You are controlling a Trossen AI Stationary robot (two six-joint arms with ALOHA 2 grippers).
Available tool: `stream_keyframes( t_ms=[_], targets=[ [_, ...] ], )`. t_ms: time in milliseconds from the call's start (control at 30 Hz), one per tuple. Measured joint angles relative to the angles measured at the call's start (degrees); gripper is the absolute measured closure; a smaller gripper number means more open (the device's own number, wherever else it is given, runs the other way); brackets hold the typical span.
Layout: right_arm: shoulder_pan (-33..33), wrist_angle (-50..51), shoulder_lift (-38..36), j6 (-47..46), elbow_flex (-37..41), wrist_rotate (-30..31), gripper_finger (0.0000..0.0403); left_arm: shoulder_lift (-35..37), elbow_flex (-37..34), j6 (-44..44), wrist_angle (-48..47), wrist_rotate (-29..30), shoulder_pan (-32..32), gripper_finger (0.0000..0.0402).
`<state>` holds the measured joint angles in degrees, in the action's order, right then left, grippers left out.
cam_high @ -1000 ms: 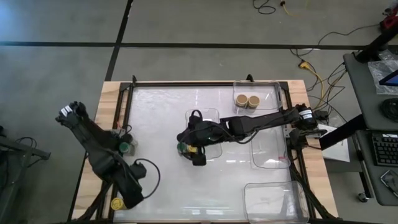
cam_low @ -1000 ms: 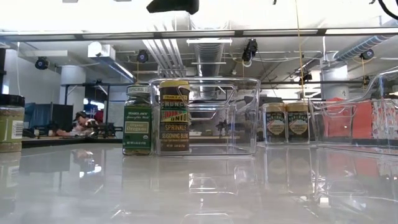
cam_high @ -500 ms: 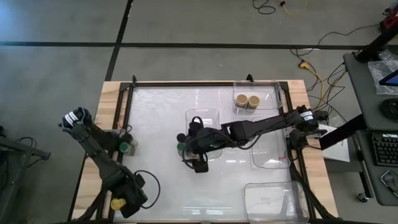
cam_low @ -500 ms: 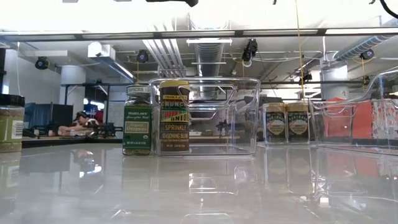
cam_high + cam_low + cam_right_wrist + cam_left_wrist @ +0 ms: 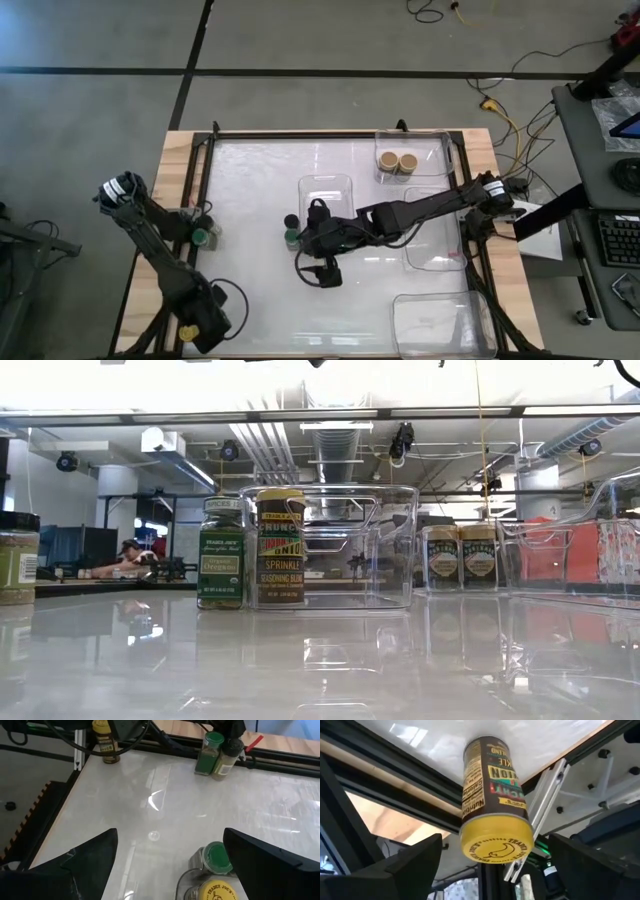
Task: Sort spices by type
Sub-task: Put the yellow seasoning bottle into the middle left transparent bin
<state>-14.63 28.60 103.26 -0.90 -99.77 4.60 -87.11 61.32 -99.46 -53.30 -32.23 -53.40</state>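
Left end effector (image 5: 485, 870) open around cylindrical, glossy yellow-lidded jar (image 5: 492, 802).

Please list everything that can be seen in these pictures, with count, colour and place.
table: one, white top, wooden border.
trays: four, clear; one at centre, three along the right side.
tan-lid jars: two, in the far right tray.
green-lid jars: two; left edge, and beside the centre tray.
yellow-lid jars: two; near-left corner, and at the centre tray's corner.
black-lid jars: two; left edge, and beside the centre tray.
person: one, far back in the room.
left gripper: open, at the corner yellow-lid jar.
right gripper: open, above the centre jars.
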Motion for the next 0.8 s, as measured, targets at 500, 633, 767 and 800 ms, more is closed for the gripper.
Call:
stream_keyframes(
  t_ms=[500, 633, 767, 800],
  targets=[
    [-0.39, 2.05, 0.00, -0.70, 0.00, 0.00, 0.0058, -2.72, -0.07, -5.15, 1.69, -0.47, -1.27, 0.0083],
    [-0.93, 2.66, 0.00, -0.77, 0.00, 0.00, 0.0058, -3.93, -0.08, -5.14, 2.07, -1.77, -1.28, 0.0103],
    [-1.51, 2.67, 0.00, -1.01, 0.00, 0.00, 0.0065, -5.06, -0.08, -3.56, 1.90, -1.73, -1.28, 0.0143],
    [-1.66, 2.69, 0.00, -1.03, 0.00, 0.00, 0.0067, -5.23, -0.07, -3.31, 1.89, -1.73, -1.28, 0.0157]
  ],
)
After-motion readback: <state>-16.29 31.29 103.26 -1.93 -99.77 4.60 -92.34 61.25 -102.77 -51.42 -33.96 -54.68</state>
